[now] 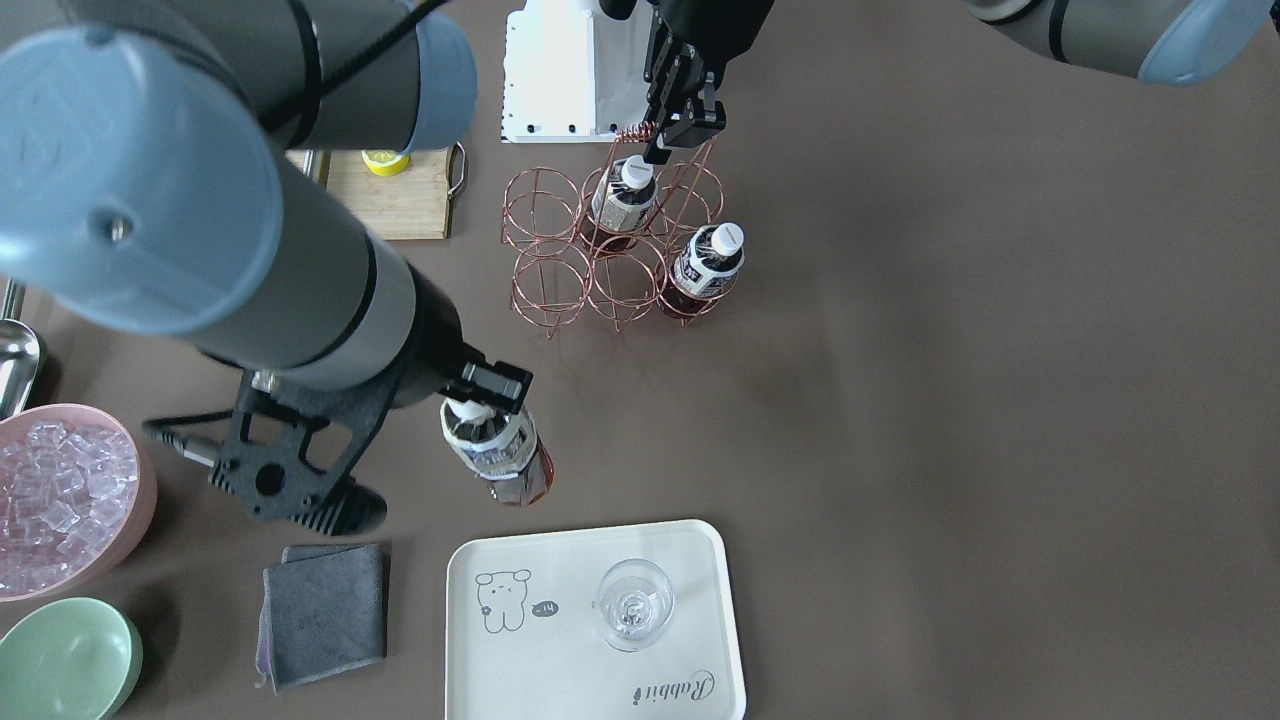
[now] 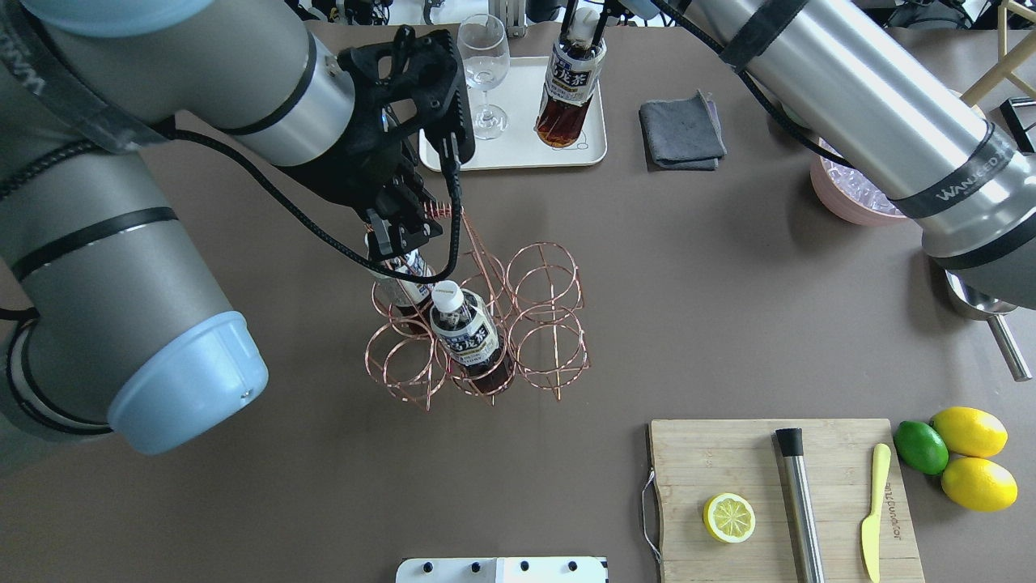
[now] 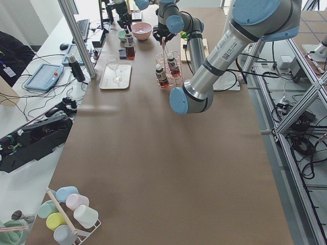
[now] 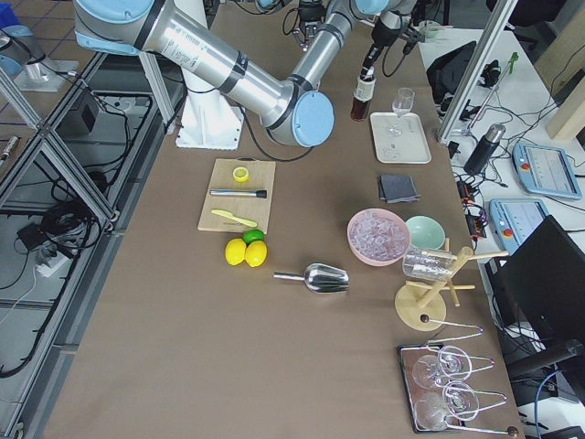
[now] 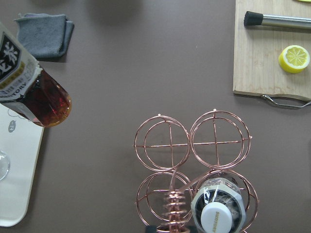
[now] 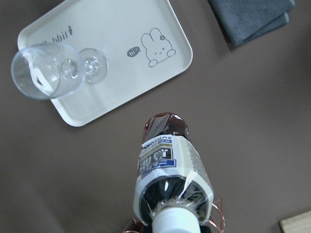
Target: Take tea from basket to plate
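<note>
Gripping with the right gripper, jaws narrowed on the neck just below the white cap of a small plastic tea bottle of dark brown liquid; hanging cap up and base down, long axis close to upright, apparently lifted off the brown table; out of the copper wire basket of six round rings and well apart from it, but not yet over the cream rectangular plate with rounded corners and a cartoon animal drawing; in the right wrist view, lying straight ahead of the bottle's base, on the operators' side, near but not reached.

Judged as the carrying step, more than half done; needing only to travel forward past the near rim and then to lower the base flat. Better to aim at the bare half with the drawing, nearer to the bottle; standing on the other half, a clear stemmed wine glass, easy to knock if drifting toward the robot's left.

Closed with the left gripper on the twisted wire handle of the basket, as far as can be seen, holding it up in the air and moving it; farther from the plate, so no part in the placing. In the basket, one more bottle in a middle ring under the handle and another bottle in a corner ring.
</note>
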Controlling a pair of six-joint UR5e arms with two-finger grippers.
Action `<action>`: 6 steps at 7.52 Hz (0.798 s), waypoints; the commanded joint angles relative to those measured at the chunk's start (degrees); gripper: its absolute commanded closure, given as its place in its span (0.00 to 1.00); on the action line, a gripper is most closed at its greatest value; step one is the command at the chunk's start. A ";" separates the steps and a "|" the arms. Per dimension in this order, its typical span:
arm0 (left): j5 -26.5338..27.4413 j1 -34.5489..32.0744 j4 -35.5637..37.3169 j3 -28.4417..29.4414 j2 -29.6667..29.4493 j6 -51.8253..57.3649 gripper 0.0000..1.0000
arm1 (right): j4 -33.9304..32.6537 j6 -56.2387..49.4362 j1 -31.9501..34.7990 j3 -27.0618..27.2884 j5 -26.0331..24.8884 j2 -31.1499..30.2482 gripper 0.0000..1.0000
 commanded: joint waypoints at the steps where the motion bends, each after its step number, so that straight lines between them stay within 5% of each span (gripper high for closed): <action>1: -3.90 -4.28 0.40 -3.41 2.47 -0.01 1.00 | 14.67 -4.84 0.37 -13.95 -0.73 0.29 1.00; 4: -8.89 -13.21 0.31 -3.69 3.61 0.08 1.00 | 17.42 -14.07 0.29 -18.72 -5.99 1.86 1.00; 6: -15.73 -25.15 0.05 -4.57 10.88 0.60 1.00 | 21.79 -14.63 -1.46 -24.08 -9.85 6.00 1.00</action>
